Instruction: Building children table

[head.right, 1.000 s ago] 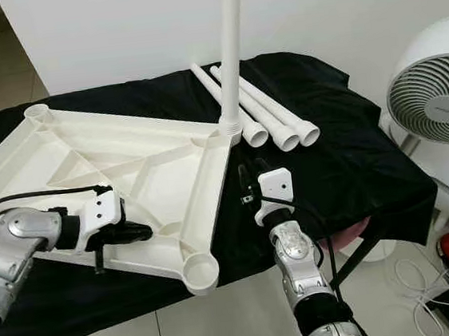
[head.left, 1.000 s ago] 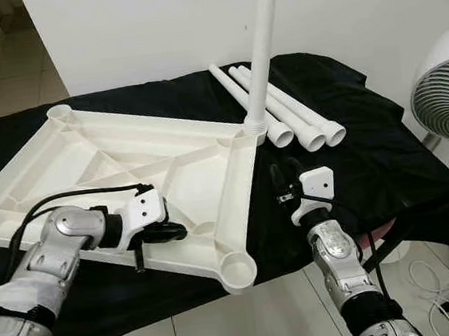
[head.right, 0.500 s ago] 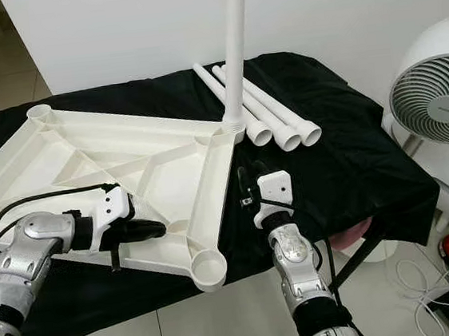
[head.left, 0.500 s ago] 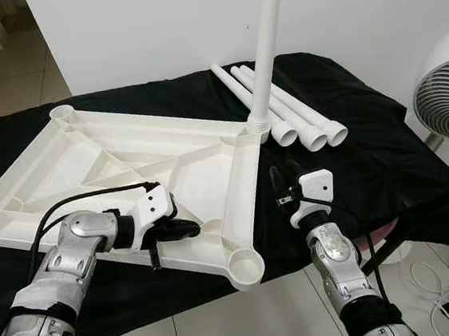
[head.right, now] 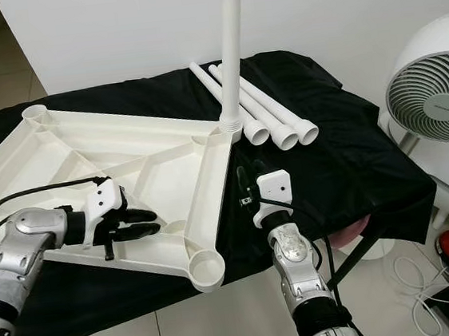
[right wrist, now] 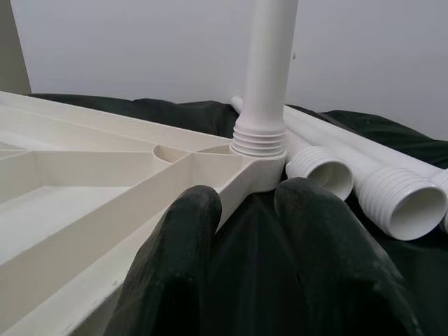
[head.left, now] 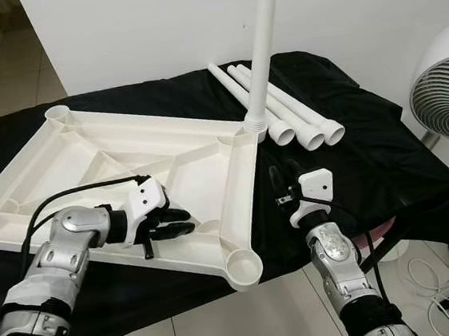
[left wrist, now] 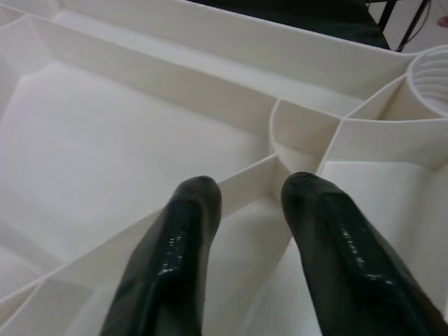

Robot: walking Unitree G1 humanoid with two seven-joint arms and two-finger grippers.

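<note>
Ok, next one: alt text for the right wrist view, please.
Two black fingers of the right gripper, spread apart, point at a white plastic table leg standing upright in the corner socket of the upturned white plastic tabletop. Loose white leg tubes lie beside it on black cloth.

An upturned white plastic ribbed tabletop (head.left: pixel 87 162) lay on a black cloth (head.left: pixel 367 153), one white leg tube (head.left: pixel 264 43) standing upright in its far corner socket. Three loose white tubes (head.left: pixel 295 116) lay just beside it. The left gripper (head.left: pixel 178 222), fingers parted, moved above the tabletop's ribbed inside; the right gripper (head.left: pixel 283 175) hovered over the cloth.
</note>
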